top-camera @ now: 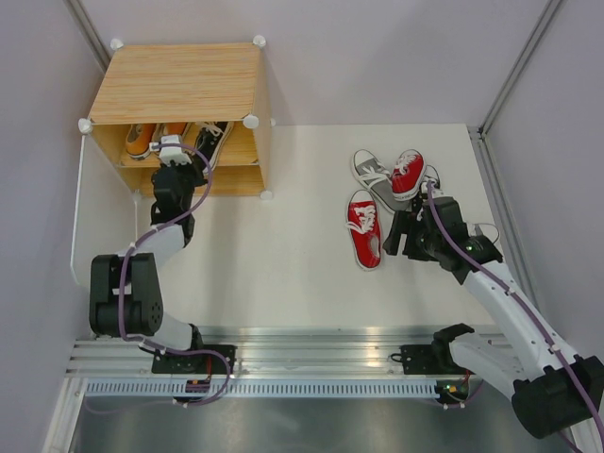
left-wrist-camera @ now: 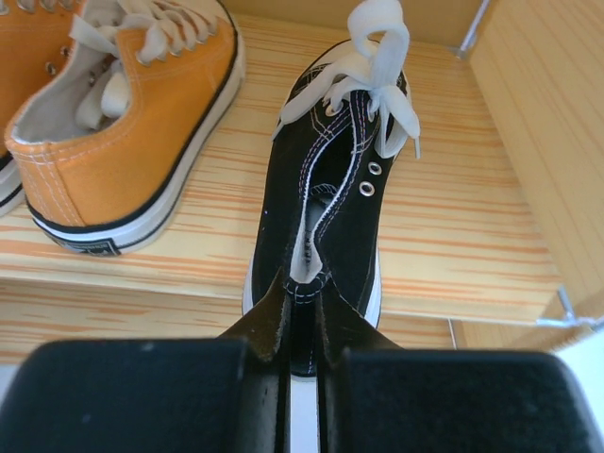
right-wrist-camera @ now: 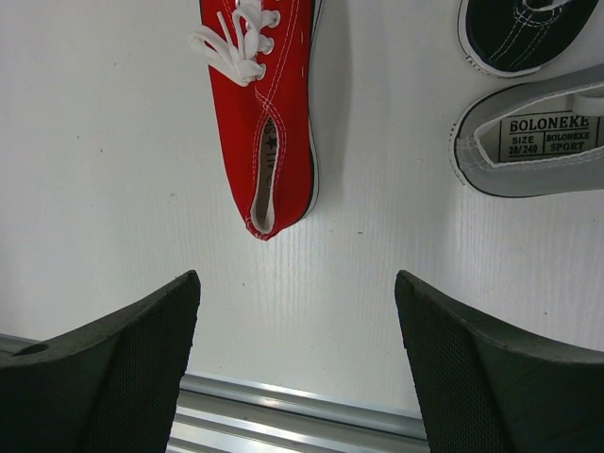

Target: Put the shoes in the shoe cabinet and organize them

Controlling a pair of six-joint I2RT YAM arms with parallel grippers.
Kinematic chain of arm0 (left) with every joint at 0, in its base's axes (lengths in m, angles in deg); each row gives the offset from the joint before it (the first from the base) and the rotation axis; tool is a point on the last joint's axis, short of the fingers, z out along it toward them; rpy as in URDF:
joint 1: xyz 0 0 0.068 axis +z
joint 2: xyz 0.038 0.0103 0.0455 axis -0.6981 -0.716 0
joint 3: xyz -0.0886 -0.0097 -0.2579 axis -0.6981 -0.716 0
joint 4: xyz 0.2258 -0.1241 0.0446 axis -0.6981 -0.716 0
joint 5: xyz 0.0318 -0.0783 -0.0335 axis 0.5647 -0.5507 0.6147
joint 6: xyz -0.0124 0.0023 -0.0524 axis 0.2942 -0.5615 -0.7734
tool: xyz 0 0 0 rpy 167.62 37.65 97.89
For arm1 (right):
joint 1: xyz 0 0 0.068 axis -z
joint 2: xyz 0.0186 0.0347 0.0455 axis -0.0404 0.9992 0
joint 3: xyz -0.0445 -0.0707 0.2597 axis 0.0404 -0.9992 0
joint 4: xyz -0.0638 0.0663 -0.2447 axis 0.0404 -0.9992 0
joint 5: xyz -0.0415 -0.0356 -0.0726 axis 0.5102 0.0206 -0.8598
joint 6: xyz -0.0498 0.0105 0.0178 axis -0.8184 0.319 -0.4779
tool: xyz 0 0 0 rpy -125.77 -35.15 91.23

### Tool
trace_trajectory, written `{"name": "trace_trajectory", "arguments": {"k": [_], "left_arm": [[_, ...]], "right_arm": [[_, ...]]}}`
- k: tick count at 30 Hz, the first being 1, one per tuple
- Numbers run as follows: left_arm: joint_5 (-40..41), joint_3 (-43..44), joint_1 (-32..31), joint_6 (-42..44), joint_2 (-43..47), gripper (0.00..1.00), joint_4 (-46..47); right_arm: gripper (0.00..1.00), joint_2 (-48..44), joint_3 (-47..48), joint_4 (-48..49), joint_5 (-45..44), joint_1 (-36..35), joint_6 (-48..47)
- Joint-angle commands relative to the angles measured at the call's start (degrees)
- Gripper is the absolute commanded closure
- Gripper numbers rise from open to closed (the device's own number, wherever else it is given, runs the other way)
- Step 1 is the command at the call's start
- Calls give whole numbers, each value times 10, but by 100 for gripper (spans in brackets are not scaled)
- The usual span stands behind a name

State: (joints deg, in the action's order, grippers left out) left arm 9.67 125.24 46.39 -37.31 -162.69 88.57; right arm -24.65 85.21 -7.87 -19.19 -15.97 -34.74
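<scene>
We clench the left tool on the heel of the black sneaker so it seats toe-first on the inner shelf of the shoe cabinet, right of an orange sneaker. The right tool hangs released over the table near a red sneaker, ready to collect it.

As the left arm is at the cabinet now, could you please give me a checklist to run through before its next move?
1. Grip: left fingers shut on the heel of the black canvas sneaker: ok.
2. That sneaker fully on the wood-grain cabinet shelf: not ok, its heel overhangs the front edge.
3. Gap to the orange canvas sneaker beside it: ok.
4. Other arm: right fingers open and empty: ok.
5. Next pick: red canvas sneaker lined up ahead of the right fingers: ok, heel toward them.
</scene>
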Motion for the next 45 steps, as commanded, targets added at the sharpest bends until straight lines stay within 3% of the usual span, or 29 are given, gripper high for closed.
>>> {"name": "trace_trajectory", "arguments": {"k": [1,30,38,43,45], "left_arm": [[76,38,6,-21,-20,98,91],[36,154,5,-45,-134,93,103],[26,144,5,-39,-119,78,85],[24,125,5,-36,-95,48,67],[19,118,4,-39,-83,43,62]], "right_arm": [[12,6,25,11,-11,-3,-6],[12,25,35,11,-38,-3,-9],[12,17,32,9,-40,-3,-8],[12,9,32,12,-40,-3,-5],[12,4,31,13,-40,-3,-5]]}}
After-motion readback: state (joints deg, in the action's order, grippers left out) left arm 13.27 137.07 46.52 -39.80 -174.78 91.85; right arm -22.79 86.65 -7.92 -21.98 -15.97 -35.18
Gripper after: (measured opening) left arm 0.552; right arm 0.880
